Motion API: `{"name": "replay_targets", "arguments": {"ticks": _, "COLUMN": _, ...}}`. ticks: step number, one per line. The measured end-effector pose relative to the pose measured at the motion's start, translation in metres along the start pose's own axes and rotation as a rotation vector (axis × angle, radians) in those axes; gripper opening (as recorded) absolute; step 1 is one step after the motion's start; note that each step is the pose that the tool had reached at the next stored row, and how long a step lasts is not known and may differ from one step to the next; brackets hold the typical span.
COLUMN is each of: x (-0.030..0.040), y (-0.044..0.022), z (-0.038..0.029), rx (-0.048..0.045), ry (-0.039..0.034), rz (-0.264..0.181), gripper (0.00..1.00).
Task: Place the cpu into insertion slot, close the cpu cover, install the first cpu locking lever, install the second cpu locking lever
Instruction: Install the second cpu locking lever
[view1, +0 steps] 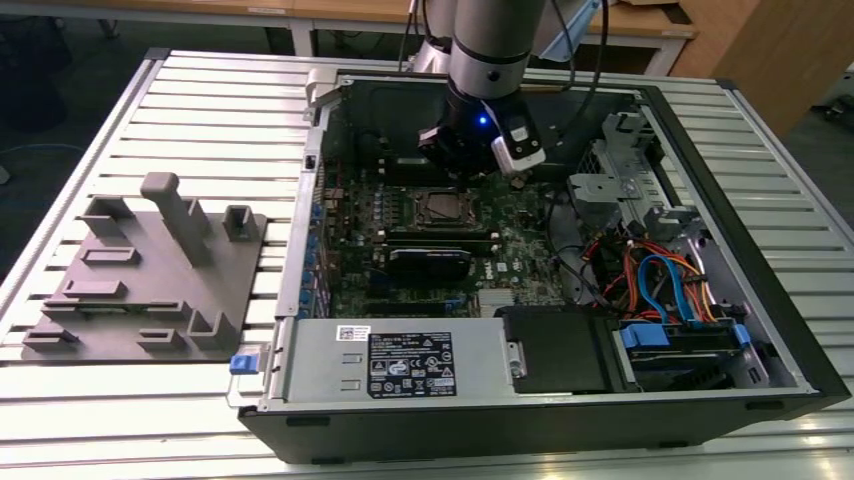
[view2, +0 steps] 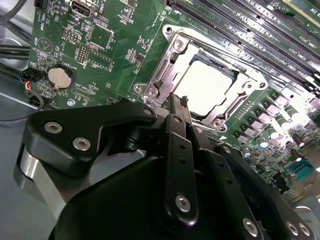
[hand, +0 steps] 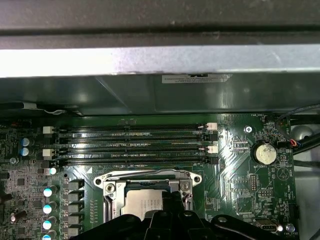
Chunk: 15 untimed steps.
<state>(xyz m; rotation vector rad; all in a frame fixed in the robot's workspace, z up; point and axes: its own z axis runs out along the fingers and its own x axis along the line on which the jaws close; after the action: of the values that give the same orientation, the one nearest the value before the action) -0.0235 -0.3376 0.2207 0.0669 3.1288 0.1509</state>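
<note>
Your black pincer (view2: 172, 107) hangs clenched and empty at the socket's edge, apparently to work a lever. Just beyond, the dull silver square cpu (view2: 205, 86) lies in the silvery-rimmed insertion slot (view2: 176, 46), framed by the thin metal cpu cover (view2: 165, 75); long black memory slots (hand: 135, 145) run behind.

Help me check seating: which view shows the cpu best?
The second wrist view: the cpu lies flat inside the cpu cover, its top mostly visible. In the first wrist view the hand hides part of it. The exterior view shows it small and distant.
</note>
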Motion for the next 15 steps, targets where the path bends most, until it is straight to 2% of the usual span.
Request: {"name": "replay_targets", "arguments": {"ticks": 15, "x": -0.0001, "y": -0.0018, "z": -0.0002, "rx": 0.0, "ry": 0.0, "rz": 0.0, "gripper": 0.1}}
